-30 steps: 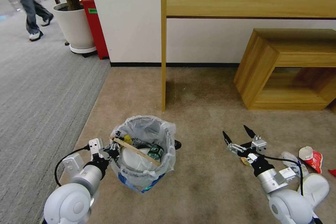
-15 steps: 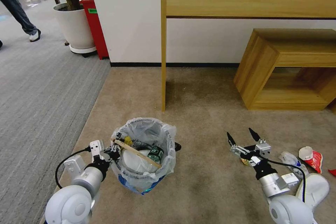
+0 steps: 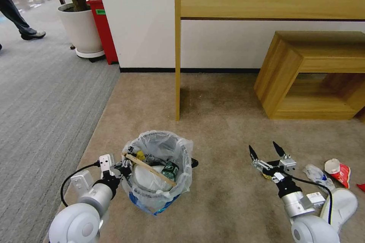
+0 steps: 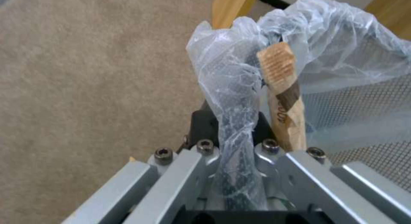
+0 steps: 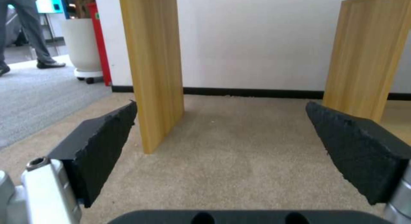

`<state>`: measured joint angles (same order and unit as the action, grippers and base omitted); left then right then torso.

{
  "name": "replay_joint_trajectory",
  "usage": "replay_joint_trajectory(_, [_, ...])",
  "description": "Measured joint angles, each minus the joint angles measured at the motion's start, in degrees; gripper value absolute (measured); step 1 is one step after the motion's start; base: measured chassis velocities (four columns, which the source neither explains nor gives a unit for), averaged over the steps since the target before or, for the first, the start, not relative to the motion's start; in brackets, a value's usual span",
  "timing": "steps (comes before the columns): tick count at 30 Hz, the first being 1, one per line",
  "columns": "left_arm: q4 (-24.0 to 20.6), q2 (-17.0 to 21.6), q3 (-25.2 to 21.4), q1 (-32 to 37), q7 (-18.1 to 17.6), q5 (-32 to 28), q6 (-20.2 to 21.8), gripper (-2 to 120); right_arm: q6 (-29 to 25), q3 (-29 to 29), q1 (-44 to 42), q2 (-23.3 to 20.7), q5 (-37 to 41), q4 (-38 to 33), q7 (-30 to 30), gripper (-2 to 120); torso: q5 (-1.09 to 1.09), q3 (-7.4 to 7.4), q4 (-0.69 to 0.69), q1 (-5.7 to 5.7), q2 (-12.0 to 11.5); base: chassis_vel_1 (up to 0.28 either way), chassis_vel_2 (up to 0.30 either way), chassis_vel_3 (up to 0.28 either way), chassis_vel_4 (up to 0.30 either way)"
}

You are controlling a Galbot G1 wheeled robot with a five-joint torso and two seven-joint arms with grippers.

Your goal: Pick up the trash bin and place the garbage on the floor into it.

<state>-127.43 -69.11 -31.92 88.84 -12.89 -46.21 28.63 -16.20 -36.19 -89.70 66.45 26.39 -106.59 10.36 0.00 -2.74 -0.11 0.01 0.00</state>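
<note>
I have the trash bin (image 3: 157, 171) by its rim: my left gripper (image 3: 122, 166) is clamped tight on the wire edge and the bunched clear bag (image 4: 233, 99), nipped between the fingers in the left wrist view. The bin sits on the tan carpet (image 3: 220, 98), out in front of the yellow table leg (image 3: 177, 60), with open floor between them. Toward the low wooden shelf (image 3: 304, 76) the carpet lies bare up to the black baseboard (image 3: 190, 70). The bin is black mesh, bag crinkled over the rim, blue at the base. Inside: a wooden stick (image 3: 150, 164) lying across, a green bottle (image 3: 168, 169), something white underneath. My right gripper (image 3: 268, 152) hangs spread wide and empty, well off the bin toward the shelf. Just beyond it lie a crumpled clear bottle (image 3: 315, 174) and a red-and-white wrapper (image 3: 337, 171).
</note>
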Motion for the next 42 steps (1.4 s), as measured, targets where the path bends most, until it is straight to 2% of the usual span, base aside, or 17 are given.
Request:
replay_joint_trajectory(2, [-0.34, -0.08, -0.42, 0.21, 1.69, 2.29, 1.89, 3, -0.11, -0.24, -0.08, 0.02, -0.06, 0.39, 0.31, 100, 0.0, 0.0, 0.0, 0.0, 0.0, 0.0, 0.0, 0.0, 0.0])
replay_joint_trajectory(9, [-0.25, -0.57, -0.47, 0.34, 4.88, 3.53, 2.62, 3, -0.41, -0.55, -0.03, -0.42, -0.06, 1.21, 0.69, 100, 0.0, 0.0, 0.0, 0.0, 0.0, 0.0, 0.0, 0.0, 0.0])
replay_joint_trajectory(20, [0.73, -0.91, -0.57, 0.35, 6.74, 3.29, 0.86, 3, -0.43, -0.78, 0.16, -1.2, 0.3, 1.91, 0.89, 100, 0.01, 0.0, 0.0, 0.0, 0.0, 0.0, 0.0, 0.0, 0.0])
replay_joint_trajectory(42, [0.86, -0.75, -0.91, 0.18, 5.6, 1.05, -0.03, 3, -0.52, -1.46, 0.02, -1.89, 0.65, 2.02, 1.11, 100, 0.0, 0.0, 0.0, 0.0, 0.0, -0.002, -0.001, -0.002, -0.001])
